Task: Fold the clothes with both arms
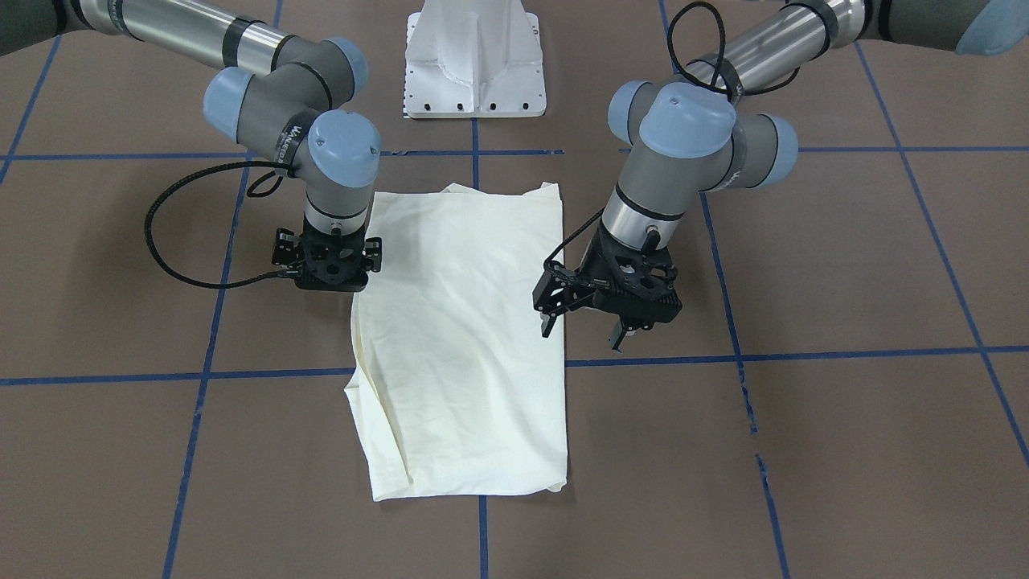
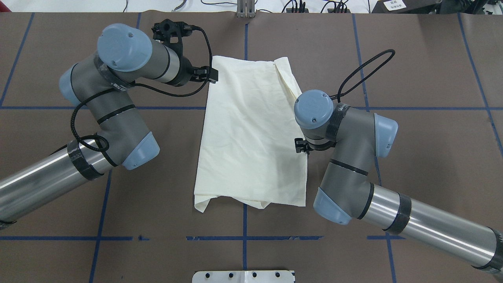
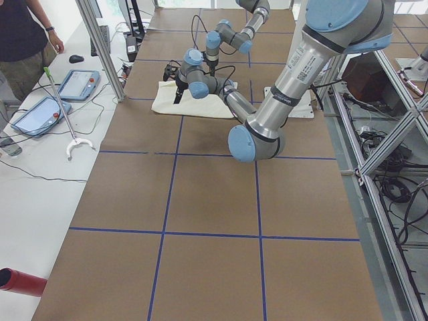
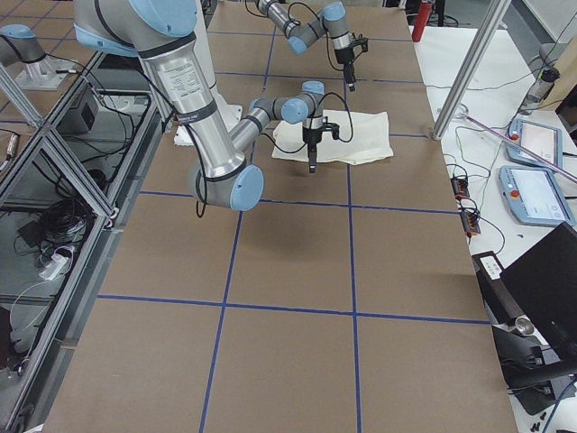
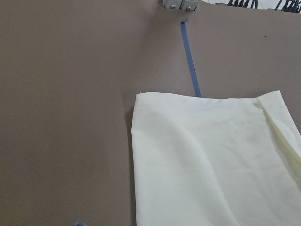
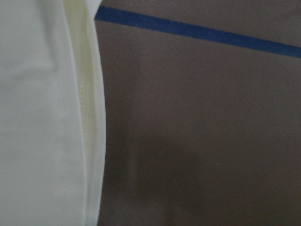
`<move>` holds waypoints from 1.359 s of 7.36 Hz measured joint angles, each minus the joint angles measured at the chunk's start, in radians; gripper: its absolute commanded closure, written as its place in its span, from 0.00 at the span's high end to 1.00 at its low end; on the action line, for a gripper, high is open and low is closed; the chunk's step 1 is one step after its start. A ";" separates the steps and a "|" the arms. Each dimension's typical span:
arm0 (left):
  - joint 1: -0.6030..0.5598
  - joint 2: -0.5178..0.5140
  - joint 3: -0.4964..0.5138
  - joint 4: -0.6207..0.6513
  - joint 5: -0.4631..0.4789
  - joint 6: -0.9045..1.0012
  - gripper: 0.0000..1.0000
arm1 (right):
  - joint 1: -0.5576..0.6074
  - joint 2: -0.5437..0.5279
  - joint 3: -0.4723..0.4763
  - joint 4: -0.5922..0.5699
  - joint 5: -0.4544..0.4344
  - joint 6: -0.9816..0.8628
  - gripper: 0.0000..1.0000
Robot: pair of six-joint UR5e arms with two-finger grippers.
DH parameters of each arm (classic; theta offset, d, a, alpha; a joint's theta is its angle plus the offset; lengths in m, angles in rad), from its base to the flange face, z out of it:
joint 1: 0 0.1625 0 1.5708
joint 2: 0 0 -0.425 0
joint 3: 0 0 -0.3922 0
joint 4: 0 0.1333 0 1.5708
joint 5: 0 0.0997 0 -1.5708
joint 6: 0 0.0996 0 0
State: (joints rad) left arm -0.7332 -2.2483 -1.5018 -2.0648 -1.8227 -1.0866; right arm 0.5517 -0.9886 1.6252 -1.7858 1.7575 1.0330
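Left gripper (image 1: pixel 582 334) hangs wide open and empty, at ten o'clock of the shirt (image 2: pixel 251 133) in the overhead view. Right gripper (image 4: pixel 311 161) sits over its three o'clock edge, grip unreadable. Shirt lies folded long, plain side up, mid-table (image 2: pixel 412 157).

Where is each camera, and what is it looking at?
Front: across the table, facing the robot; shows left arm, right arm, white base, shirt.
Overhead: behind the robot, looking down; both arms, whole shirt.
Left side: table's end; left arm nearest.
Right side: other end; right arm nearest.
Left wrist: looks down at a shirt corner; no arm shows.
Right wrist: shirt edge, blue tape; no arm.
Shared: front and overhead show the whole shirt.
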 measured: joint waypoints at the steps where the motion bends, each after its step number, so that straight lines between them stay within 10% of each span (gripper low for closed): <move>1: 0.000 0.000 -0.002 0.000 -0.004 0.001 1.00 | 0.017 0.006 0.014 -0.001 0.008 -0.003 1.00; 5: -0.002 0.007 -0.034 0.002 -0.038 0.003 1.00 | 0.070 0.088 -0.009 0.006 0.025 -0.052 1.00; 10: -0.003 0.010 -0.088 0.001 -0.040 0.014 1.00 | 0.144 0.269 -0.384 0.165 0.030 -0.123 1.00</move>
State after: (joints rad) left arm -0.7362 -2.2386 -1.5900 -2.0641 -1.8626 -1.0723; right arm 0.6954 -0.7196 1.2413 -1.6208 1.7878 0.9098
